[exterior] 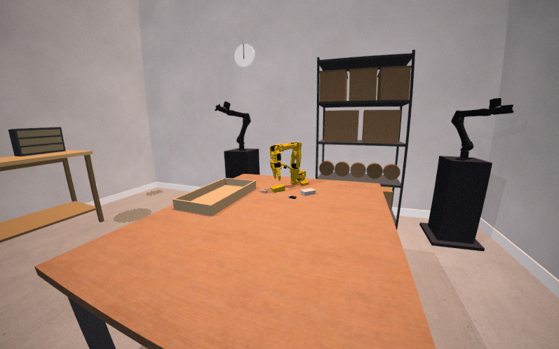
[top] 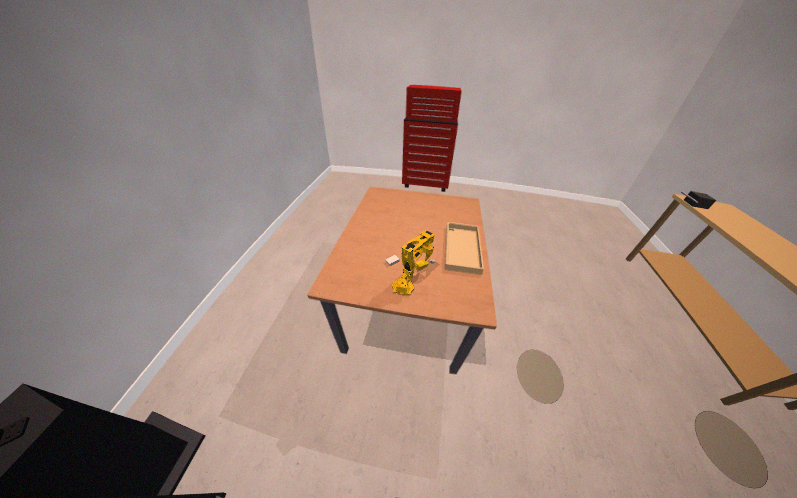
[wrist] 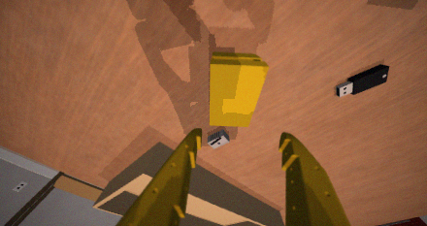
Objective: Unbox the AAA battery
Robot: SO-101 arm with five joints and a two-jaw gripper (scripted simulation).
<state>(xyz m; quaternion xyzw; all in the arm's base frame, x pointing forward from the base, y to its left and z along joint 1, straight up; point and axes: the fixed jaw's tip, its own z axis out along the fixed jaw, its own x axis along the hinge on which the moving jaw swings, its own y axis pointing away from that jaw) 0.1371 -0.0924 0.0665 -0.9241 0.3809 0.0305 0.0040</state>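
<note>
The yellow box point(wrist: 238, 88) lies on the table with its lid on; it also shows in the exterior view point(exterior: 277, 187). My gripper point(wrist: 240, 136) hangs above the table just short of the box's near end, and its fingers stand partly open with nothing between them. In the exterior view the gripper point(exterior: 275, 175) is above the box. The tray point(exterior: 214, 195) lies beside the arm and has a small dark thing in one corner; it also shows in the top view point(top: 463, 246). No AAA battery is in view.
A small grey part point(wrist: 218, 139) lies by the box's near end, close to my left finger. A black USB stick point(wrist: 363, 80) lies to the right of the box. A white box point(exterior: 308, 190) sits near the arm's base.
</note>
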